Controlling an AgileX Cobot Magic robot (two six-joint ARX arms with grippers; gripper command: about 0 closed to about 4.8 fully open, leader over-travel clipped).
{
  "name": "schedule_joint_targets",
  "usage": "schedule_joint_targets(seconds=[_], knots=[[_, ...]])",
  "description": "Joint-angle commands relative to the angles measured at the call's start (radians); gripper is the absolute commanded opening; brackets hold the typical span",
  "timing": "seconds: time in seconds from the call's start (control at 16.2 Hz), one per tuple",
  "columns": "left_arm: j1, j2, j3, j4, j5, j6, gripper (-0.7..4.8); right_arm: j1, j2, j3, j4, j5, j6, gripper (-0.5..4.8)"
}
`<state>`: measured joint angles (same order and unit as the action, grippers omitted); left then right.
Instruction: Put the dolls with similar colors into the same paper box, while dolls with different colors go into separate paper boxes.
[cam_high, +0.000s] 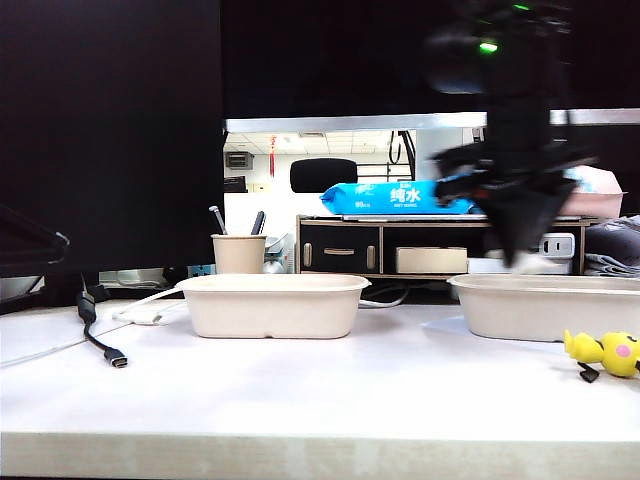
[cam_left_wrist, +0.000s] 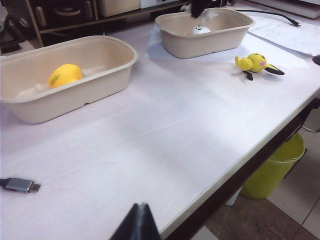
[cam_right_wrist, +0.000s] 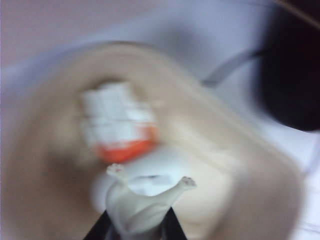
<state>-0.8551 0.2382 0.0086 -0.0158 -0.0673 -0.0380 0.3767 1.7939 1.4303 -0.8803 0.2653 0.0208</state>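
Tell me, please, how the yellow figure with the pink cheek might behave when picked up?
The yellow figure lies on its side, so it probably tips easily. It looks small and likely light. Its thin dark tail might snag or bend.

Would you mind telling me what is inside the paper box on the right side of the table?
The right paper box holds a white egg-shaped toy. The right end effector hangs above it, shut on a small white limbed figure. The exterior view shows only its outer wall.
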Motion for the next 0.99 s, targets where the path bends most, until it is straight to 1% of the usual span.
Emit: schedule_joint_targets(seconds=[0.06,0.19,0.25,0.37,0.43,0.56,0.62,0.68,0.87,0.93,0.99], knots=[[0.0,0.0,0.001,0.01,0.001,0.003,-0.06,-0.072,-0.003,0.005,-0.013,0.002,-0.008,0.81],[0.0,0.0,0.001,0.01,0.001,0.003,-0.05,-0.11,-0.003,0.005,-0.042,0.002,-0.019,1.67],[0.0,0.0,0.001,0.01,0.001,0.004,-0.06,-0.121,-0.003,0.005,-0.058,0.003,-0.023,1.82],[0.0,0.0,0.001,0.01,0.001,0.004,-0.06,-0.124,-0.003,0.005,-0.067,0.0,-0.023,1.82],[0.0,0.0,0.001,0.01,0.001,0.004,-0.06,-0.123,-0.003,0.009,-0.08,-0.027,-0.023,1.81],[0.0,0.0,0.001,0.01,0.0,0.004,-0.06,-0.103,-0.024,0.018,-0.138,-0.119,-0.024,1.81],[0.0,0.0,0.001,0.01,0.001,0.004,-0.06,-0.081,-0.047,0.018,-0.175,-0.129,-0.031,1.9],[0.0,0.0,0.001,0.01,0.0,0.004,-0.06,-0.064,-0.062,0.017,-0.2,-0.142,-0.051,2.1],[0.0,-0.001,0.001,0.01,0.001,0.003,-0.06,-0.011,-0.115,0.016,-0.266,-0.159,-0.094,2.13],[0.0,-0.001,0.001,0.01,0.001,0.004,-0.06,-0.005,-0.135,0.015,-0.323,-0.166,-0.1,2.17],[0.0,-0.001,0.001,0.01,0.001,0.003,-0.06,-0.005,-0.135,0.014,-0.353,-0.178,-0.099,2.45]])
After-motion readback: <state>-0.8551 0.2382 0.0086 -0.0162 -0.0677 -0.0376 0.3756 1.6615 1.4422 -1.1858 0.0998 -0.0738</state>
